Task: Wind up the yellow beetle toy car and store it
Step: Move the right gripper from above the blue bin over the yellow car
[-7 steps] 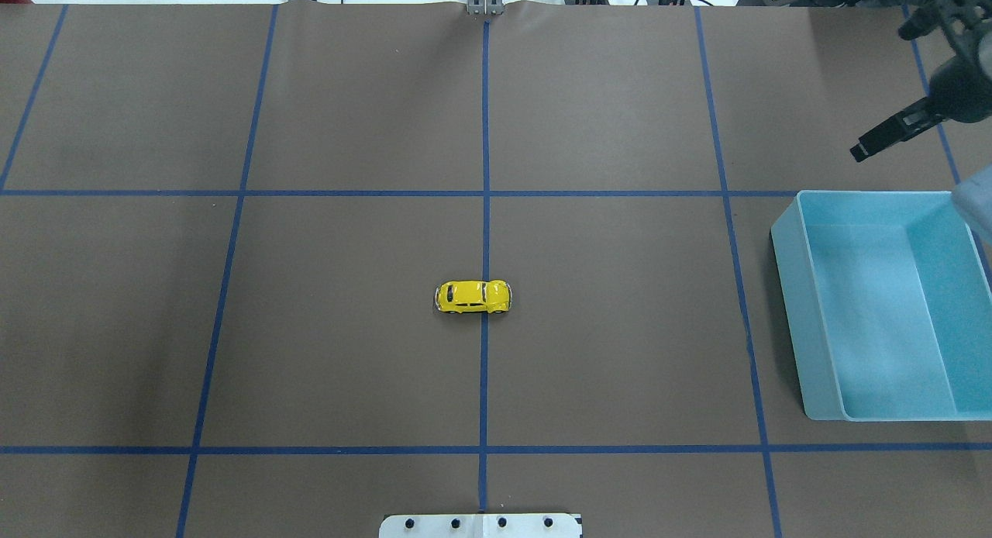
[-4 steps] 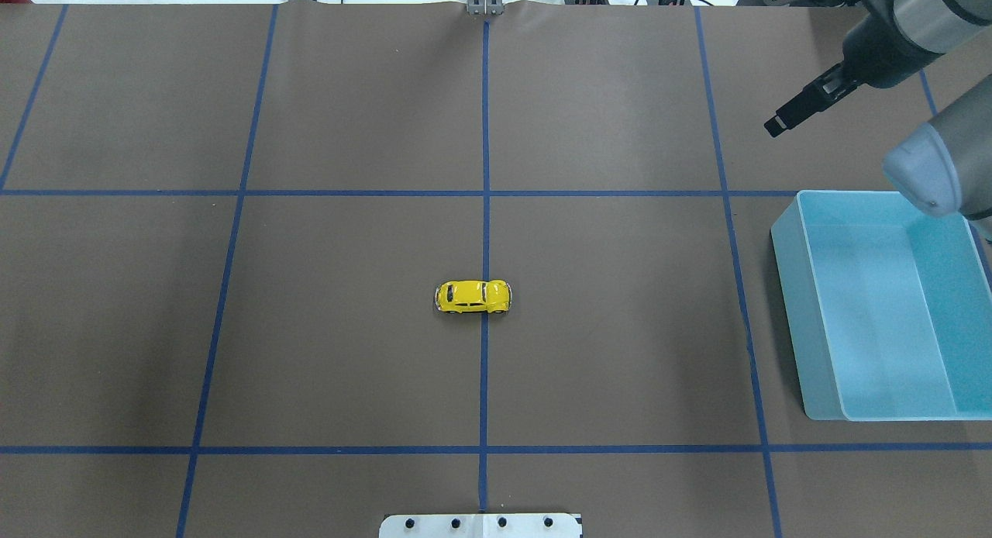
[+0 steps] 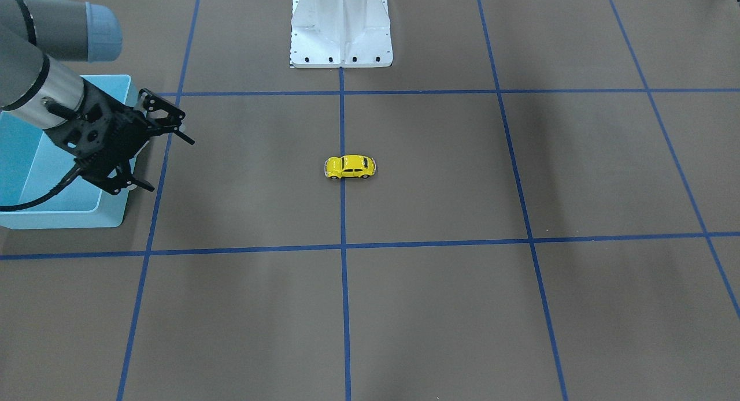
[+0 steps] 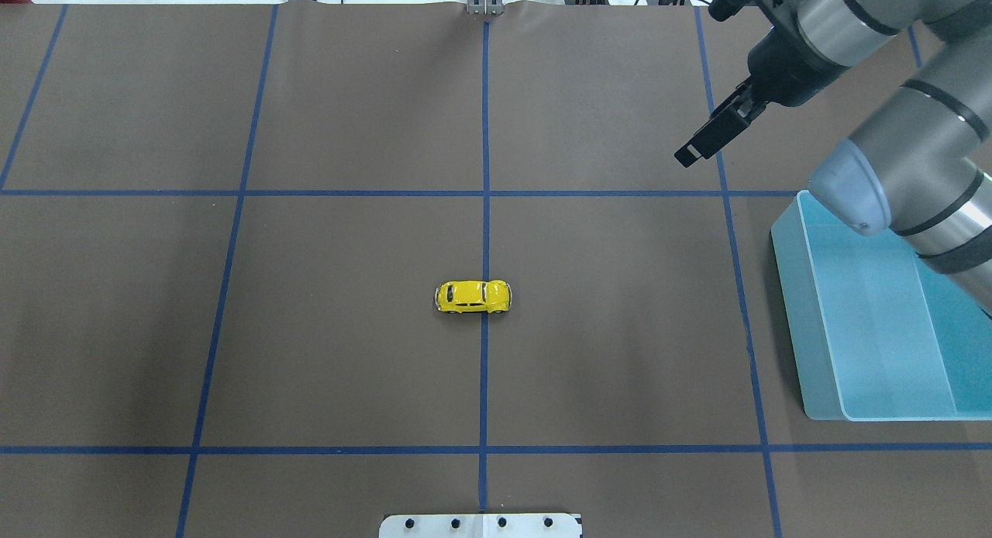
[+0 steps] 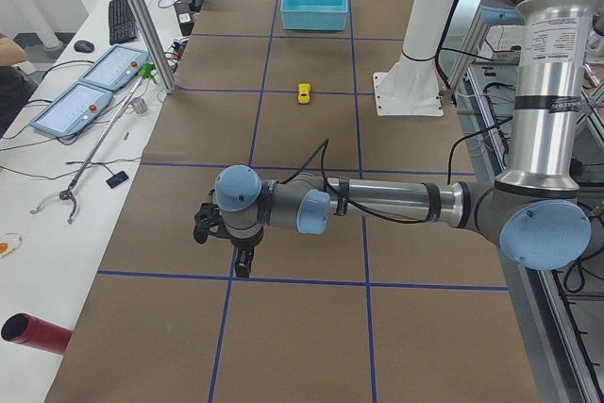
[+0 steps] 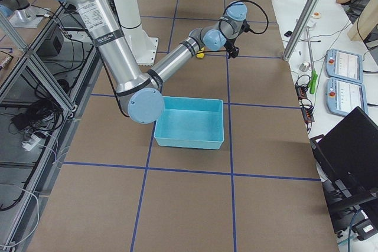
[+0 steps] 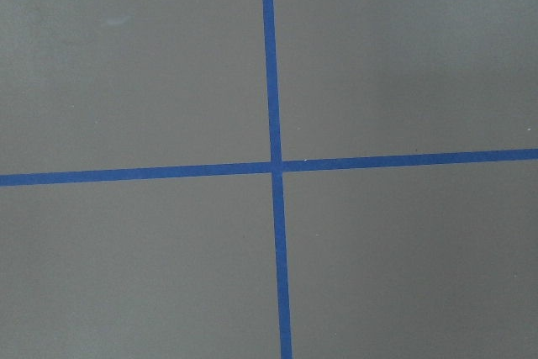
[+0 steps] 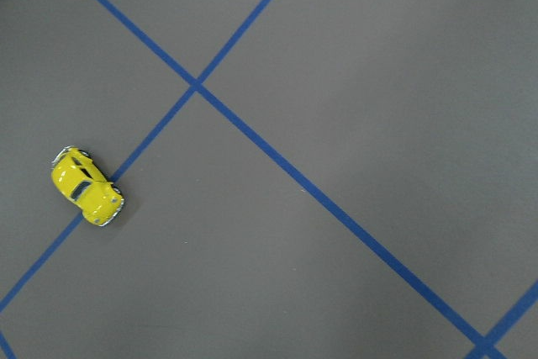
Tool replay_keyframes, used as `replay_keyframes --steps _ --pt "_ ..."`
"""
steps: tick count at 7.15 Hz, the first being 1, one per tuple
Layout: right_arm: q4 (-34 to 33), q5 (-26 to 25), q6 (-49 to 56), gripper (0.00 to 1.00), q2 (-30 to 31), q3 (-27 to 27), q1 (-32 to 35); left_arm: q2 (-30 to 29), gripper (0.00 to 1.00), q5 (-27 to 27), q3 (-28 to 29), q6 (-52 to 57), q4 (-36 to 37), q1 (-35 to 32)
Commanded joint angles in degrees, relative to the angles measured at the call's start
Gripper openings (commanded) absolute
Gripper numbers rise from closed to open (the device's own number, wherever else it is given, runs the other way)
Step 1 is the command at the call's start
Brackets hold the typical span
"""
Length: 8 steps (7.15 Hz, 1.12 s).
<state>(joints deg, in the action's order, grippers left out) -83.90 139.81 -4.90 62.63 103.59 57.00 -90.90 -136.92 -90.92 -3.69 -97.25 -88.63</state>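
Black two-finger right gripper (image 3: 171, 165) with jaws spread wide and nothing between them, hanging above the brown paper-covered table (image 4: 349, 119) near the light blue rectangular plastic bin (image 4: 792, 305). Well apart from it, at about 8 o'clock in the overhead view, the tiny glossy yellow beetle toy car (image 4: 473, 297): rounded roof, dark windows, black wheels, a silver bumper at each end. On its wheels at the table's centre, lying across the middle line of blue tape (image 4: 484, 135), with the bin at its 3 o'clock. Both right fingers plainly parted in the front-facing view only; from overhead just one finger in profile. In the right wrist view, no fingers, only the car at 9 o'clock of the frame, set diagonally across a tape line. In the left wrist view, nothing but a tape crossing. Dark left gripper (image 5: 226, 247) visible solely from the table's left end, low over the table far from the car; open or closed, cannot tell.
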Motion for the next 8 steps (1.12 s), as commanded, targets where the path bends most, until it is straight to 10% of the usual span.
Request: replay_keyframes --steps 1,4,8 --pt "0.84 -8.73 9.95 1.00 -1.11 0.38 -5.12 0.02 1.00 0.07 0.74 -0.61 -0.22 0.04" --pt "1.88 -15.53 16.73 0.96 -3.56 -0.66 -12.16 0.11 1.00 0.51 1.53 -0.18 0.39 0.04" --pt "1.37 -19.04 21.24 0.94 -16.27 -16.00 -19.54 0.11 1.00 0.42 1.98 0.17 0.75 -0.05"
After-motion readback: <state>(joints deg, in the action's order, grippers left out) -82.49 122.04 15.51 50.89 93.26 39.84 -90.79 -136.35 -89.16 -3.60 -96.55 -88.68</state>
